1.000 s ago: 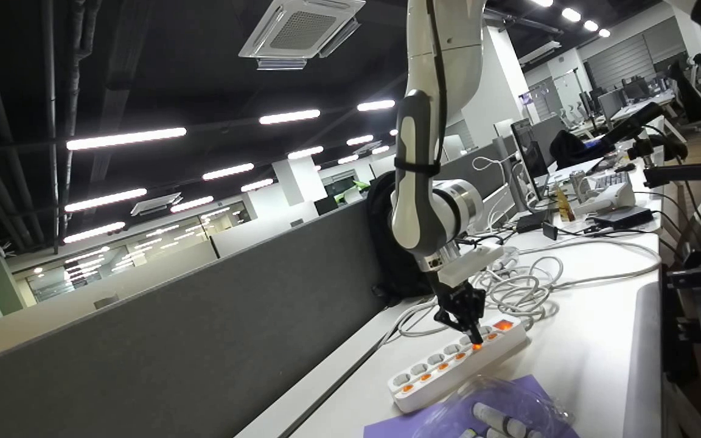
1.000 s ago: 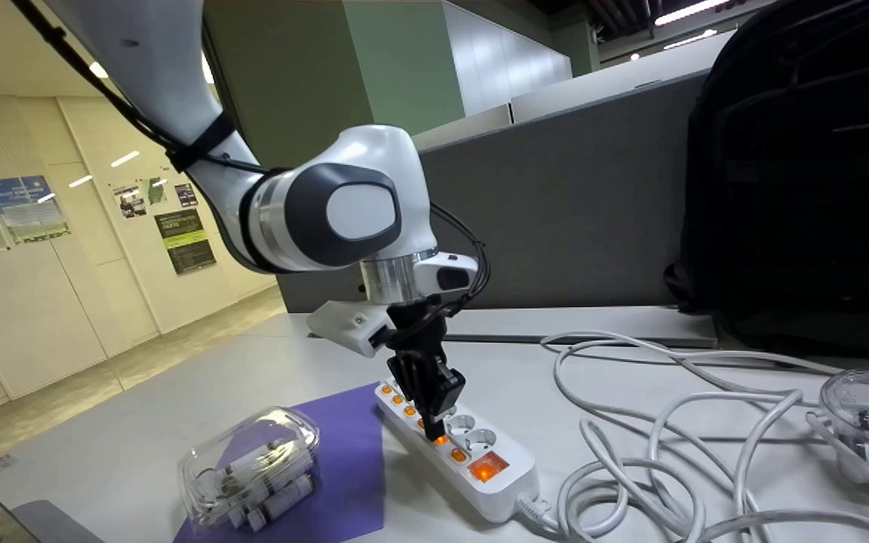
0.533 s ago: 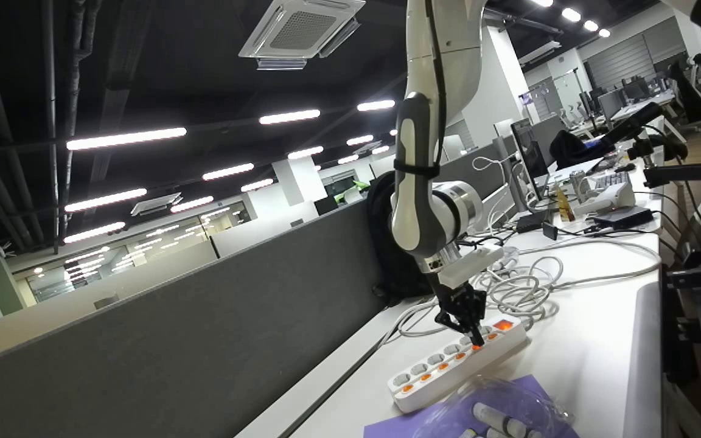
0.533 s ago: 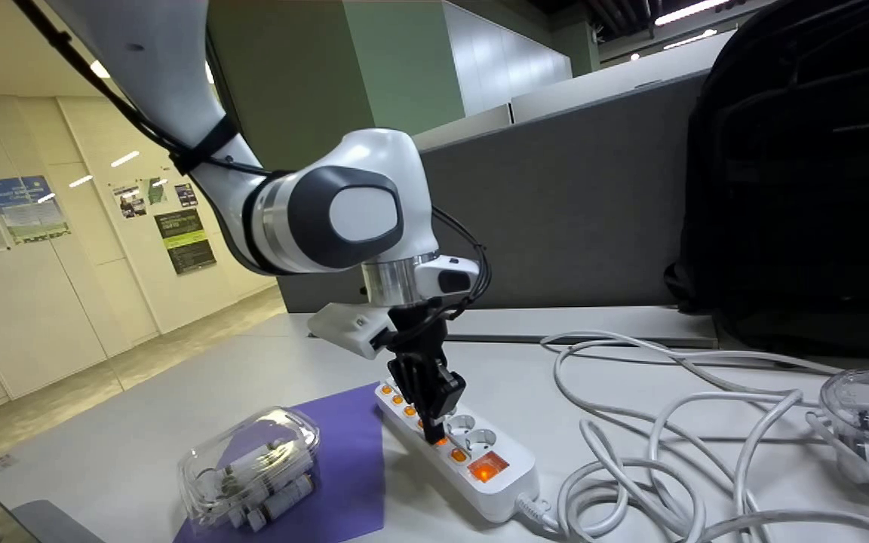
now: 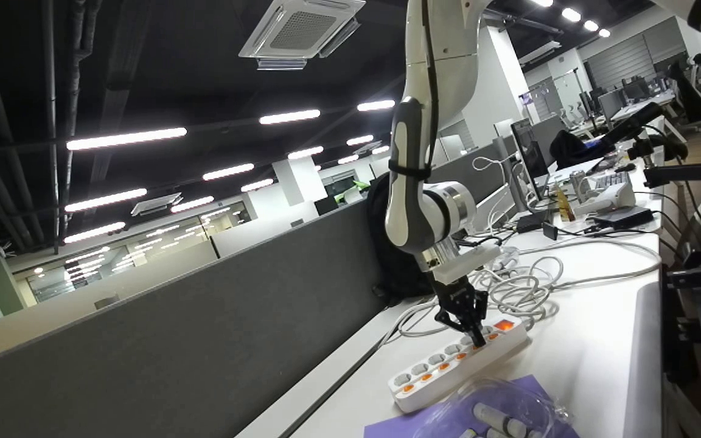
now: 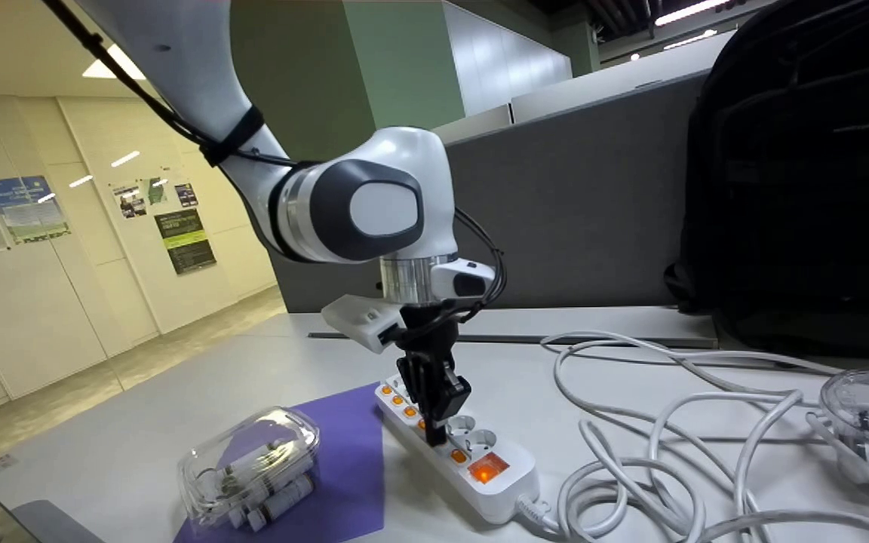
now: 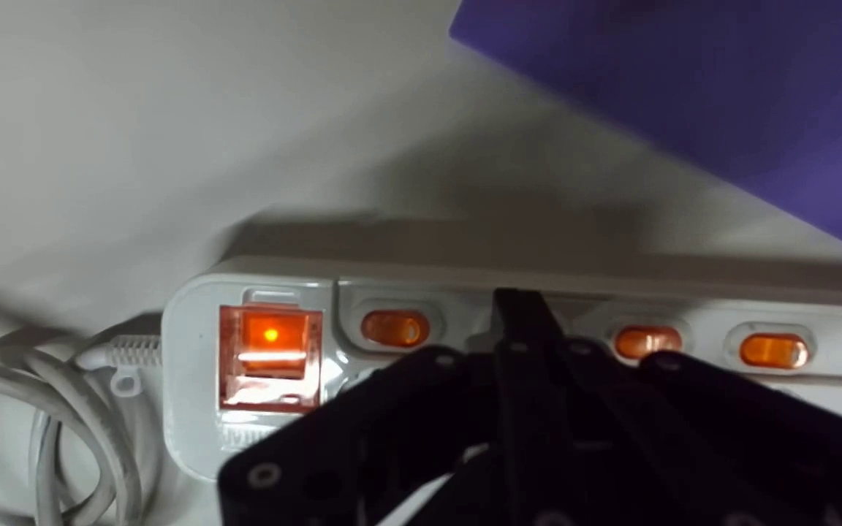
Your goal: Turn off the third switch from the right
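Note:
The long white power strip [image 5: 448,383] lies on the table in both exterior views [image 6: 517,486] and in the wrist view [image 7: 194,365]. It has a row of small orange switches and one large lit red-orange switch [image 5: 504,326] at its end. My gripper [image 5: 478,342] is shut and points down, its tips on or just above the second small switch from the large one, third counting the large one. That switch is hidden behind the fingertips [image 7: 527,307] in the wrist view. Small neighbouring switches show on either side, one [image 7: 395,328] toward the large switch and one [image 7: 647,341] away.
White cable coils [image 6: 631,467] run from the strip's end. A purple sheet [image 6: 344,467] with a clear plastic box [image 6: 250,471] of small bottles lies beside the strip. A grey partition [image 5: 235,322] and a black backpack [image 6: 796,188] stand behind.
My arm and wrist have shifted slightly in both exterior views. The fingertips moved a little lower and now cover the small lit switch that showed beside them. The gripper stays shut.

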`<state>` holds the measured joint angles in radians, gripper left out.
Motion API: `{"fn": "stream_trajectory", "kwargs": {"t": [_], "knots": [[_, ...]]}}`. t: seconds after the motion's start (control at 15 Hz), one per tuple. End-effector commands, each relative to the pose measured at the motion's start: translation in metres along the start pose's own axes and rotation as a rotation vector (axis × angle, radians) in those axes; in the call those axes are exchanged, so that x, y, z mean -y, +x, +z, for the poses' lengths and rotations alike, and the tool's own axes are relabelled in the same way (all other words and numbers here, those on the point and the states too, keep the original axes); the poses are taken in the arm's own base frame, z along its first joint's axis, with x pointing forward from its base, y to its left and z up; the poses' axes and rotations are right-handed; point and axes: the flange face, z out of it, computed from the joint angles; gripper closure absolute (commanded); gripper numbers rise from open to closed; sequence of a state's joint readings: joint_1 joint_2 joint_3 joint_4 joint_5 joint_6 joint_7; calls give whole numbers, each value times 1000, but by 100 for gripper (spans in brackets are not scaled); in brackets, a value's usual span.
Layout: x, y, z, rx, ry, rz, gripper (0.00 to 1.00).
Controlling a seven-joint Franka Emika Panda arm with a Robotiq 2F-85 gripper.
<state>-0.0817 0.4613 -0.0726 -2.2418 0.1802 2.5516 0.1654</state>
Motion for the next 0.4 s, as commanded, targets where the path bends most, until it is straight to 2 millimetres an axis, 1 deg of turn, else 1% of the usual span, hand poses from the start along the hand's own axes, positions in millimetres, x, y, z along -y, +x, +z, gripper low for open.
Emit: {"fn": "stream_trajectory", "kwargs": {"t": [0.0,0.33], "knots": [[-9,11,20,80,26,37,100],[-12,13,14,137,62,31,100]]}}
